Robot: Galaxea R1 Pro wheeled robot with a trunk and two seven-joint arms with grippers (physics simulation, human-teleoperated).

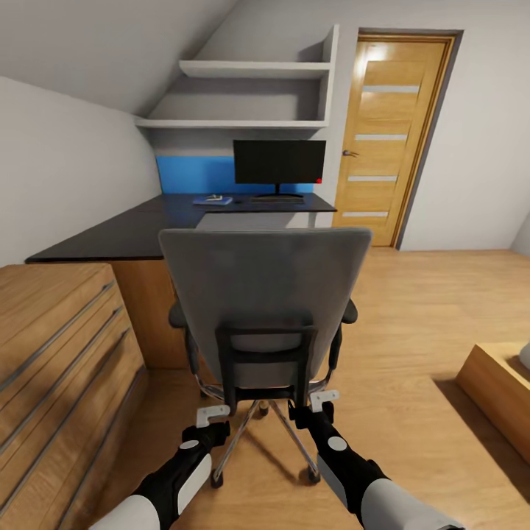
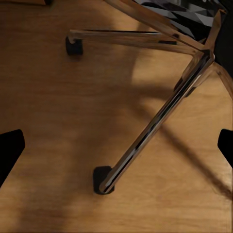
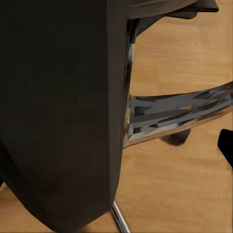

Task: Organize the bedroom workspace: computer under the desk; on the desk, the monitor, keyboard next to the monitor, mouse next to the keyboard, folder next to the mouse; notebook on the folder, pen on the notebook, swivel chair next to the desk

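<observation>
**Behind the chair, facing the desk**

I stand on the wooden floor (image 1: 412, 309) directly behind the swivel chair (image 1: 266, 294), whose grey back faces me and hides its seat. My left gripper (image 1: 213, 415) hangs low beside the chrome base, and my left wrist camera looks down on the star legs and black casters; its dark fingertips (image 2: 10, 150) show at opposite edges of that picture, wide apart, so those jaws are released. My right gripper (image 1: 322, 401) sits close against the lower frame of the chair back; my right wrist camera sees the dark back panel up close and one fingertip (image 3: 226, 144) at the picture's edge, so I cannot tell whether those jaws are spread or closed.

Beyond the chair is the black desk (image 1: 125, 235) with its blue back panel. The monitor (image 1: 280, 163) stands at the far edge of the desktop, the keyboard (image 1: 277, 199) just in front of its stand. Left of the keyboard lies the blue folder (image 1: 213, 200) with something small and pale on it, too small to identify. A wooden drawer cabinet (image 1: 55, 353) stands at my left, a wooden door (image 1: 390, 132) to the right of the desk.
</observation>
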